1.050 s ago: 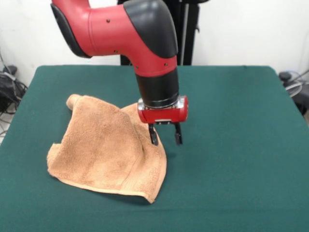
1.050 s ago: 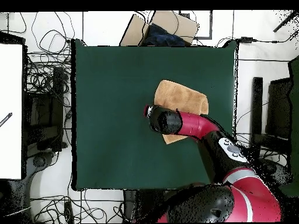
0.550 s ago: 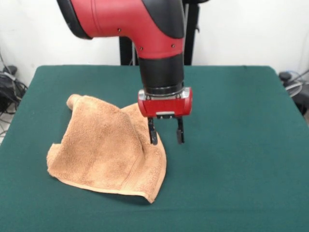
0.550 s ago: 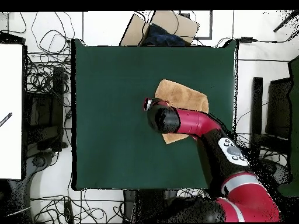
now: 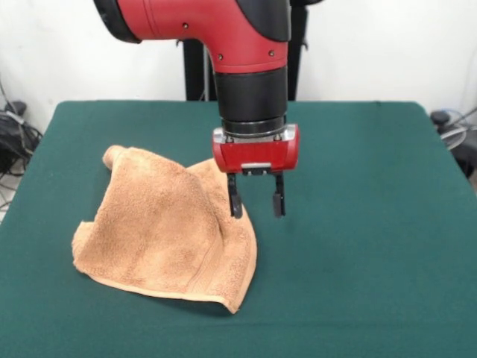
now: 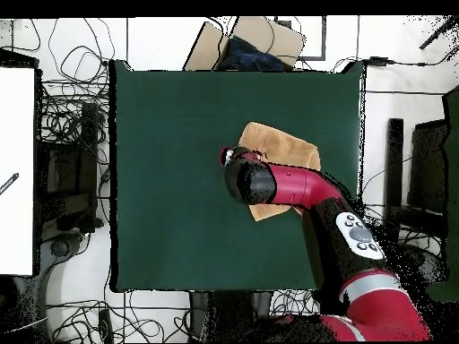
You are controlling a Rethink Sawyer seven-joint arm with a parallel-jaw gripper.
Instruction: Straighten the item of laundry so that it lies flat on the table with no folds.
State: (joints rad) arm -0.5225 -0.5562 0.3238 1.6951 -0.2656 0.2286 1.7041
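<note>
Since a second ago the pincer (image 5: 256,203) has shifted slightly up and toward the front camera; it hangs open and empty at the crumpled towel's (image 5: 164,231) edge. Descending here risks pinching double layers, dragging folds along.

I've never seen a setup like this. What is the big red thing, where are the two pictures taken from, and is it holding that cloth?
The red and black thing is a robot arm. One picture looks at it from across the table, the other straight down from above. At the arm's tip is a gripper, a two-fingered claw; its fingers are open and hold nothing. One finger is at the towel's edge; the other is over bare table. On the green table lies an orange-tan towel, rumpled and partly folded over, not flat. The overhead view shows cables on the floor around the table.
</note>
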